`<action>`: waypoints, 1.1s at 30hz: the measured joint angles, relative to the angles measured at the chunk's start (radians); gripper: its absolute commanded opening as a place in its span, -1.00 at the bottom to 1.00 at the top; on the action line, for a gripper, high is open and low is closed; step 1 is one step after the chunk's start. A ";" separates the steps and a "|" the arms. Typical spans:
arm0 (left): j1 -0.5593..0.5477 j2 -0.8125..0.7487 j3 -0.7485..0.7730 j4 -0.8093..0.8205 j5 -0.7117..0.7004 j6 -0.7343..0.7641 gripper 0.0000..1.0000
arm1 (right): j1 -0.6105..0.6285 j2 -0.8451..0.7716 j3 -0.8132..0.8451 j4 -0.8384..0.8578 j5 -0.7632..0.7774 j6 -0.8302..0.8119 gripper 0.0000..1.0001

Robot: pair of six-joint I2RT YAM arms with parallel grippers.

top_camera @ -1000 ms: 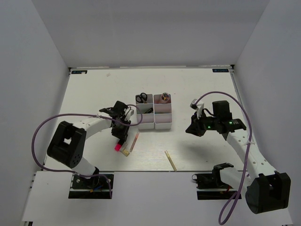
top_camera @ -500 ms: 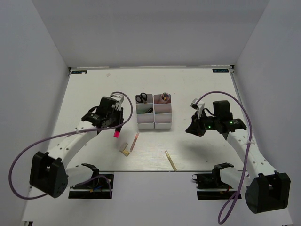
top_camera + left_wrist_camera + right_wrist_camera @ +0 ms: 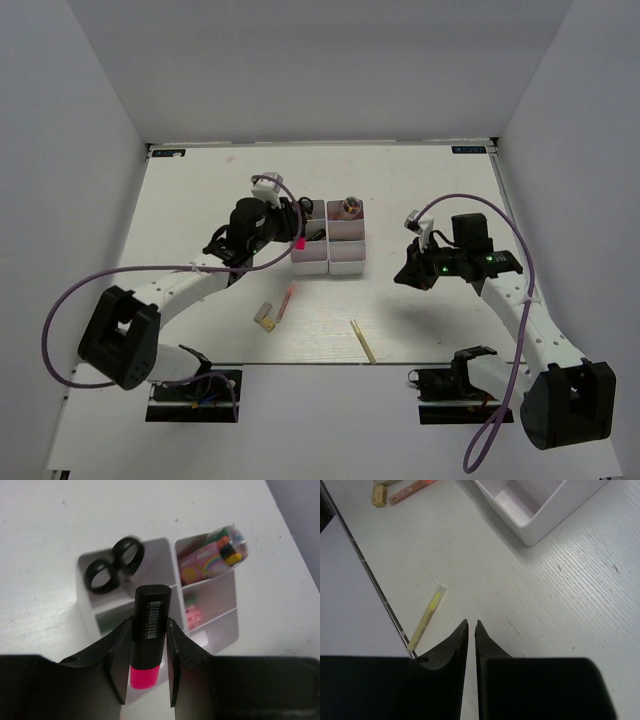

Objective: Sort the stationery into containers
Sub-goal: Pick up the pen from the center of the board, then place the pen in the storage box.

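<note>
Marker squarely btwn L gripper jaws, over bins.

A white tabletop fills the middle of the frame, boxed in by plain white walls at left, right and top. Small dark labels sit at its two upper corners.

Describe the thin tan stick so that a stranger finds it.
Find the cluster of white plastic bins on the white table. Toward its near edge, the thin tan stick lies alone, right of the pink pencil and small tan block.
</note>
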 measured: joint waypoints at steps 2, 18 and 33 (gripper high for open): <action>-0.024 0.052 0.030 0.065 -0.008 0.013 -0.99 | 0.000 0.002 0.000 -0.004 -0.003 0.000 -0.74; -0.174 0.202 0.006 0.444 -0.147 0.327 -0.99 | 0.000 0.013 0.000 -0.023 -0.013 -0.004 -0.74; -0.225 0.283 -0.094 0.645 -0.311 0.528 0.23 | -0.008 0.025 0.000 -0.027 -0.025 -0.005 -0.74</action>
